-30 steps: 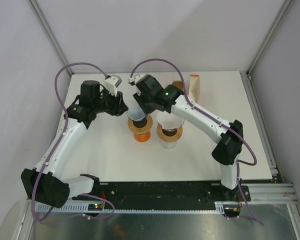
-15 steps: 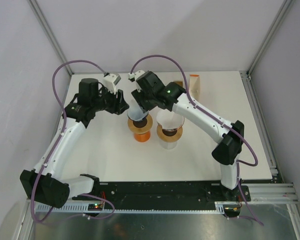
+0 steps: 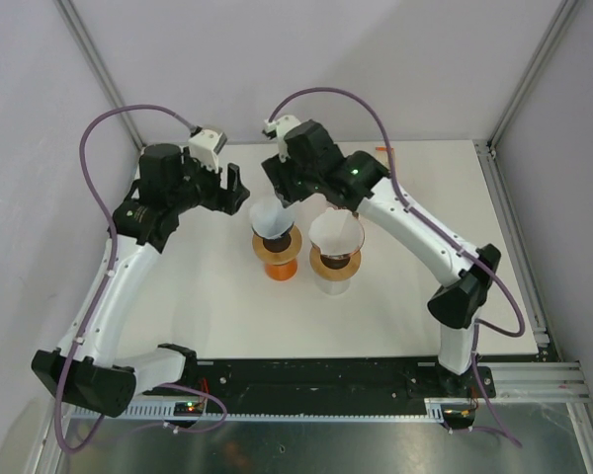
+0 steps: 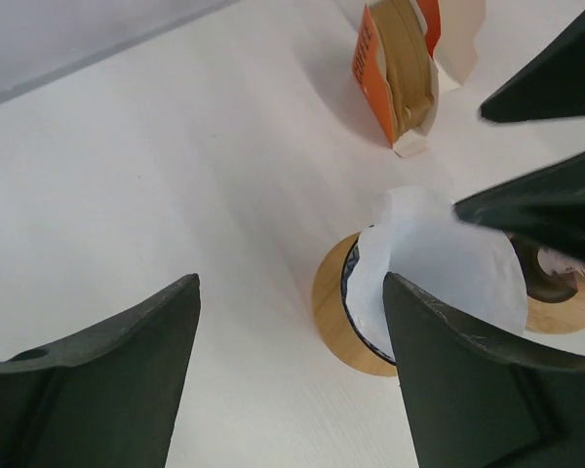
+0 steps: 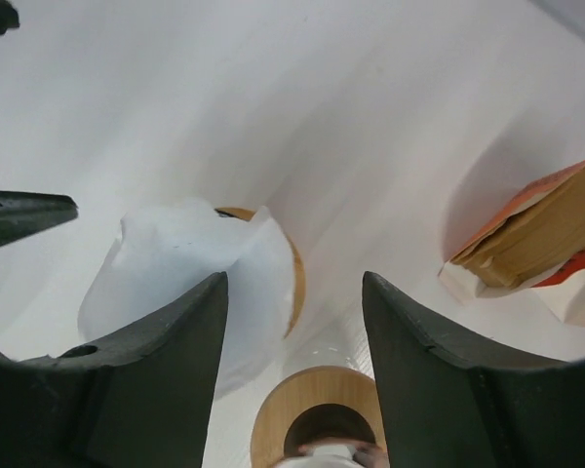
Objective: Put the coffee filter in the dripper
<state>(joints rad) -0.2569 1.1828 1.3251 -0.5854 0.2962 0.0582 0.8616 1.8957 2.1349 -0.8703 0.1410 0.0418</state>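
Both arms are drawn up and back from the dripper [image 3: 277, 253] since a second ago, and their claws are spread wider. The left gripper [image 4: 291, 292] is held wide open just left of the coffee filter [image 3: 270, 215], and nothing is gripped between its fingers. The right gripper [image 5: 292, 283] is parted as well and nothing is held in it; it is poised over the filter's far edge. The white filter is seated in the dripper, its cone raised above the wooden collar and touched by neither claw. A second dripper [image 3: 335, 263], also lined with paper, is set just to its right. An orange filter box [image 4: 398, 78] is seen near the table's [image 3: 208, 306] far edge.
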